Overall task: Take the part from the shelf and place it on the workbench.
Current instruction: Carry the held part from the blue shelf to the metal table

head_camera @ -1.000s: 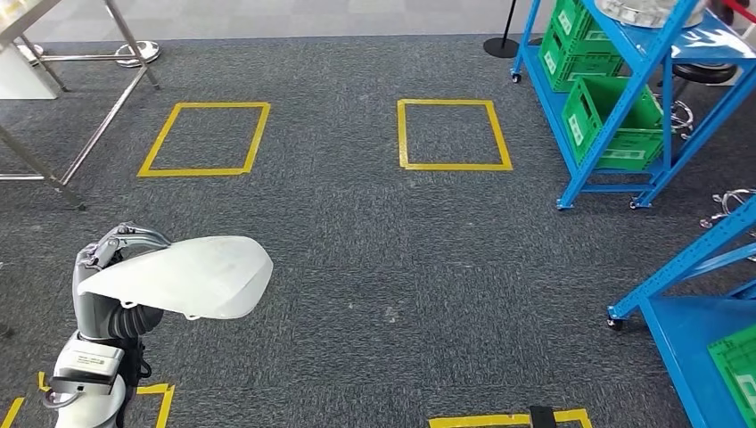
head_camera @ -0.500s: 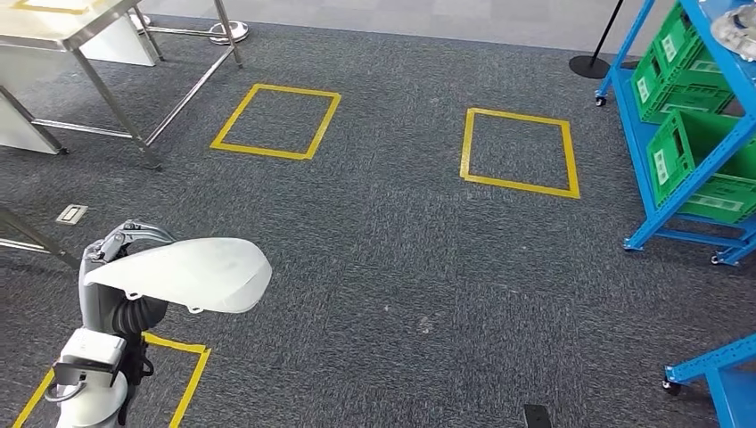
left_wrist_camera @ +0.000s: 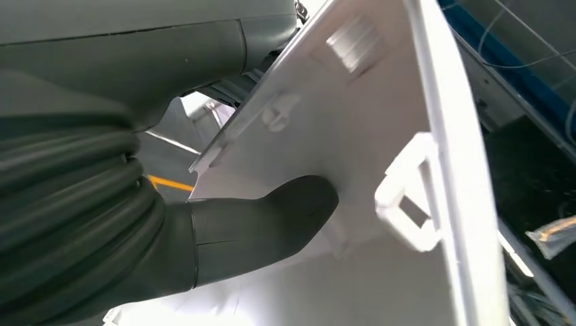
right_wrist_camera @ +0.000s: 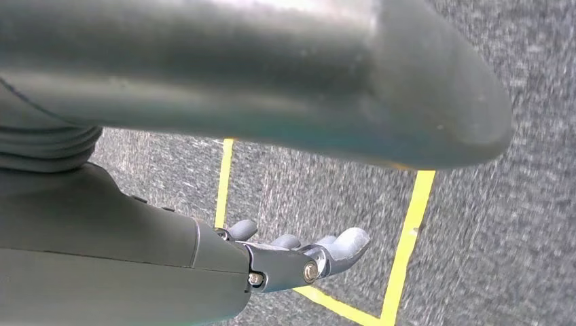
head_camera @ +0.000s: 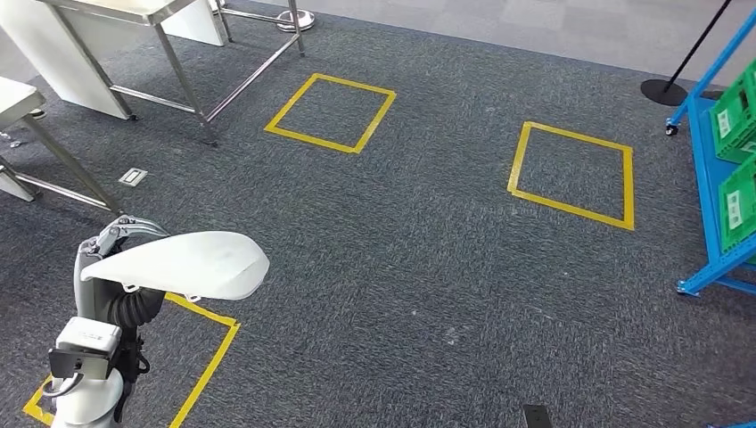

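The left hand [head_camera: 111, 245] grips the broad white moulded plastic part [head_camera: 183, 264] by one edge; walking jolts could lever it loose. The right hand [right_wrist_camera: 299, 255] hangs empty, fingers apart.

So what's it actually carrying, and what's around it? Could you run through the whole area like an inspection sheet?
Surface: dark grey carpet floor marked with yellow tape squares.
Job's things: a white curved plastic part carried in the left hand; a steel-legged workbench stands at the far left.
Clutter: a small grey floor plate near the bench legs.
Hands: left hand grips the part, thumb pressed on its ribbed inner face; right hand hangs over the floor, holding nothing, fingers loosely extended.
Cables: thin cables at the upper right of the left wrist view.
Surroundings: a blue metal shelf with green plastic crates at the right; a black post base beside it.
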Robot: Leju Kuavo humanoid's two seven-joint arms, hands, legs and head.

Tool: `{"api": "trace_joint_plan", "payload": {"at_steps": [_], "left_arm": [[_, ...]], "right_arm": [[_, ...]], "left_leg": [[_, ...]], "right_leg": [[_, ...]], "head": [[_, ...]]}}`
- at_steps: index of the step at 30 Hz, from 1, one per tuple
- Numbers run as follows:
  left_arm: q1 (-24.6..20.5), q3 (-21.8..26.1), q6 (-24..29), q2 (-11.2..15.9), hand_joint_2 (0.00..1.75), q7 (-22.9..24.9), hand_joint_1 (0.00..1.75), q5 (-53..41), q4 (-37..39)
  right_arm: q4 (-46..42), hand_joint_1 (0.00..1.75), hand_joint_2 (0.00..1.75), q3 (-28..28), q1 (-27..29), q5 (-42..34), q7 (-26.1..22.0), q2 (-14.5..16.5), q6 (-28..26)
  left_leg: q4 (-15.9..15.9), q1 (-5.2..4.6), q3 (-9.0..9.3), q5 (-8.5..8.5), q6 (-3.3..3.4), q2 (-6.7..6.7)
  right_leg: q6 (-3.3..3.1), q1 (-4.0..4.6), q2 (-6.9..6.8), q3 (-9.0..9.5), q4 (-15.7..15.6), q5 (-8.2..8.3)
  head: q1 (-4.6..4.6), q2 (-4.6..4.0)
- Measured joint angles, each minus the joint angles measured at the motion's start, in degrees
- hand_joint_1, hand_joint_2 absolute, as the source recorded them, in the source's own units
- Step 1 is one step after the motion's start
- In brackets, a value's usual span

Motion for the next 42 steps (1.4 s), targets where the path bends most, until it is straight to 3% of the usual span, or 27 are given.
{"api": "trace_joint_plan", "payload": {"at_steps": [1,3,5,7,8,9,11,13,14,16,18,20,22,23,24,26,28,29,31,32,34,35,37,38,39,40,42], "left_arm": [[-0.03,0.08,0.00,-0.01,1.75,0.02,1.75,0.02,0.13],[-0.41,0.16,0.00,-0.06,1.75,0.03,1.75,0.23,0.40],[-0.73,0.17,0.02,-0.24,1.75,0.01,1.75,0.83,0.72],[-0.52,0.21,0.29,-0.36,1.75,-0.04,1.75,1.48,0.92],[-0.33,0.31,0.54,-0.37,1.75,-0.07,1.75,1.67,0.94],[-0.15,0.41,0.82,-0.37,1.75,-0.10,1.75,1.75,0.92],[0.15,0.60,1.16,-0.37,1.75,-0.30,1.75,1.80,0.69],[0.46,0.63,1.20,-0.38,1.75,-0.58,1.75,1.78,0.25],[0.66,0.64,1.20,-0.39,1.75,-0.70,1.75,1.77,-0.03],[1.21,0.69,1.17,-0.37,1.75,-0.80,1.75,1.57,-0.56],[1.51,0.80,1.10,-0.33,1.75,-0.83,1.75,1.10,-0.98],[1.62,0.85,1.05,-0.48,1.75,-0.83,1.75,0.57,-1.30],[2.17,0.84,1.06,-0.69,1.75,-0.83,1.75,0.16,-1.68],[2.52,0.85,1.07,-0.75,1.75,-0.83,1.75,0.01,-1.91],[2.81,0.88,1.10,-0.76,1.75,-0.83,1.75,-0.12,-2.17],[3.11,0.99,1.20,-0.76,1.75,-0.82,1.75,-0.32,-2.90],[3.25,1.10,1.40,-0.77,1.75,-0.80,1.75,-0.39,-3.74],[3.33,1.20,1.49,-0.77,1.75,-0.76,1.75,-0.39,-4.10],[3.49,1.59,1.60,-0.77,1.75,-0.67,1.75,-0.39,-4.68],[3.53,1.82,1.63,-0.80,1.75,-0.67,1.75,-0.41,-4.96],[3.42,2.16,1.66,-0.96,1.75,-0.69,1.75,-0.44,-5.35],[3.37,2.22,1.63,-1.12,1.75,-0.71,1.75,-0.46,-5.41],[3.27,2.34,1.52,-1.44,1.75,-0.71,1.75,-0.46,-5.20],[3.18,2.41,1.45,-1.55,1.75,-0.71,1.75,-0.47,-5.02],[3.01,2.51,1.42,-1.59,1.75,-0.71,1.75,-0.46,-4.81],[2.81,2.61,1.39,-1.60,1.75,-0.71,1.75,-0.45,-4.63],[2.45,2.79,1.44,-1.62,1.75,-0.78,1.75,-0.45,-4.42]], "right_arm": [[0.00,0.00,0.00,0.00,-0.10,0.01,0.08,0.05,-0.04],[0.01,0.00,0.00,0.00,-0.23,0.07,0.27,0.17,-0.17],[0.01,0.00,0.00,0.00,-0.07,0.18,0.51,0.24,-0.24],[0.01,0.00,0.00,0.00,0.25,0.33,0.65,0.26,-0.27],[0.02,0.00,0.00,0.00,0.34,0.41,0.66,0.26,-0.30],[0.02,0.00,0.00,0.00,0.38,0.47,0.66,0.26,-0.34],[0.02,0.00,0.00,0.00,0.41,0.49,0.66,0.27,-0.44],[0.02,0.00,0.00,0.00,0.47,0.44,0.75,0.29,-0.49],[0.02,0.00,0.00,0.00,0.51,0.40,0.85,0.30,-0.49],[0.02,0.00,0.00,-0.01,0.46,0.33,1.06,0.37,-0.46],[0.02,0.00,0.00,-0.02,0.42,0.22,1.19,0.46,-0.38],[0.02,0.00,0.00,-0.02,0.60,0.11,1.14,0.49,-0.25],[0.02,0.00,0.00,-0.03,0.84,0.15,0.87,0.49,-0.08],[0.02,0.00,0.00,-0.04,0.87,0.22,0.72,0.49,0.02],[0.02,0.00,0.00,-0.04,0.85,0.34,0.57,0.50,0.10],[0.02,0.00,0.00,-0.03,0.76,0.61,0.17,0.50,0.24],[0.02,0.00,0.00,-0.03,0.65,0.95,-0.20,0.48,0.31],[0.02,0.00,0.00,-0.03,0.56,1.13,-0.27,0.46,0.34],[0.02,0.00,0.00,-0.02,0.24,1.45,-0.32,0.45,0.37],[0.02,0.00,0.00,-0.01,0.06,1.55,-0.39,0.44,0.37],[0.02,0.00,0.00,0.00,-0.13,1.61,-0.64,0.42,0.33],[0.02,0.00,0.00,0.00,-0.12,1.60,-0.76,0.40,0.28],[0.02,0.00,0.00,0.00,0.02,1.61,-0.82,0.37,0.21],[0.02,0.00,0.00,0.00,0.07,1.64,-0.77,0.35,0.19],[0.02,0.00,0.00,0.00,0.07,1.72,-0.66,0.34,0.18],[0.02,0.00,0.00,0.00,0.04,1.83,-0.54,0.34,0.16],[0.02,0.00,0.00,0.02,-0.03,2.08,-0.27,0.33,0.16]], "left_leg": [[-0.26,0.12,0.09,0.17,0.32,-0.74],[-0.79,0.55,0.34,0.58,1.00,-2.12],[-0.87,0.75,0.33,0.74,1.33,-3.48],[-0.76,0.81,0.26,0.73,1.38,-5.15],[-0.64,0.87,0.24,0.71,1.32,-6.08],[-0.47,0.97,0.24,0.65,1.19,-6.98],[0.03,1.15,0.03,0.41,0.65,-8.63],[0.38,1.25,-0.48,0.33,-0.18,-10.12],[0.32,1.32,-0.73,0.46,-0.66,-10.90],[0.09,1.53,-1.10,0.71,-1.46,-11.74],[2.15,1.36,-2.25,-0.49,-1.94,-8.87],[8.66,1.21,-5.39,-3.75,-2.21,-4.67],[15.02,1.31,-8.58,-5.92,-2.43,-3.21],[15.62,1.34,-8.86,-5.55,-2.46,-3.00],[13.90,1.36,-7.91,-4.20,-2.44,-2.73],[6.23,1.16,-3.72,-0.91,-2.13,-0.65],[0.86,0.80,-0.76,0.49,-1.30,1.19],[0.21,0.63,-0.48,0.35,-0.85,1.32],[0.07,0.70,-0.54,0.56,-0.06,-0.18],[-0.12,0.83,-0.44,0.67,0.28,-0.86],[-0.50,1.16,-0.21,0.94,0.95,-2.19],[-0.52,1.18,-0.24,0.96,1.14,-2.88],[-0.41,1.14,-0.42,0.97,1.36,-4.47],[-0.33,1.11,-0.45,0.97,1.36,-5.34],[-0.24,1.11,-0.45,0.95,1.33,-6.23],[-0.14,1.13,-0.42,0.93,1.25,-7.11],[0.12,1.15,-0.50,0.85,0.86,-8.67]], "right_leg": [[0.36,-0.12,0.38,0.12,0.15,-0.26],[1.01,-0.34,3.64,-1.04,3.06,-2.13],[1.35,-0.54,7.06,-4.65,10.23,-5.40],[1.54,-0.58,7.71,-7.92,15.85,-6.65],[1.59,-0.63,7.80,-8.19,15.66,-5.64],[1.63,-0.75,8.08,-7.32,13.16,-3.64],[1.80,-1.21,10.72,-4.03,5.34,0.18],[1.74,-1.51,13.05,-2.23,1.05,1.25],[1.52,-1.40,13.16,-2.08,0.71,0.99],[0.71,-1.36,11.50,-1.71,0.41,1.22],[-0.09,-1.46,9.89,-1.26,-0.08,1.45],[-0.60,-1.26,8.10,-1.08,-0.24,1.36],[-0.83,-1.08,6.20,-1.00,-0.23,1.15],[-0.85,-1.05,5.33,-0.93,-0.23,1.04],[-0.79,-1.05,4.51,-0.79,-0.23,0.92],[-0.47,-0.96,3.04,-0.32,-0.22,0.56],[0.13,-0.66,1.83,0.14,-0.21,0.16],[0.46,-0.49,1.27,0.33,-0.27,0.05],[1.13,-0.48,0.23,0.71,-0.44,-0.15],[1.50,-0.59,0.79,0.78,-0.15,-0.49],[2.06,-0.83,4.01,-0.73,3.50,-2.72],[2.19,-0.88,5.93,-2.45,7.05,-4.44],[2.20,-0.79,7.43,-6.35,14.15,-6.97],[2.11,-0.74,7.62,-7.37,15.52,-6.77],[1.96,-0.72,7.79,-7.26,14.50,-5.36],[1.78,-0.75,8.21,-6.12,11.42,-3.16],[1.46,-0.89,10.57,-2.89,3.68,0.35]], "head": [[0.01,0.00],[0.15,0.00],[0.32,0.00],[0.38,0.00],[0.37,0.00],[0.36,0.00],[0.37,0.00],[0.37,0.00],[0.37,0.00],[0.36,0.00],[0.02,0.00],[-0.31,0.00],[-0.32,0.00],[-0.32,0.00],[-0.32,0.00],[-0.34,0.00],[-0.25,0.00],[-0.19,0.00],[-0.15,0.00],[-0.16,0.00],[-0.19,0.00],[-0.19,0.00],[-0.18,0.00],[-0.17,0.00],[-0.17,0.00],[-0.17,0.00],[-0.18,0.00]]}}
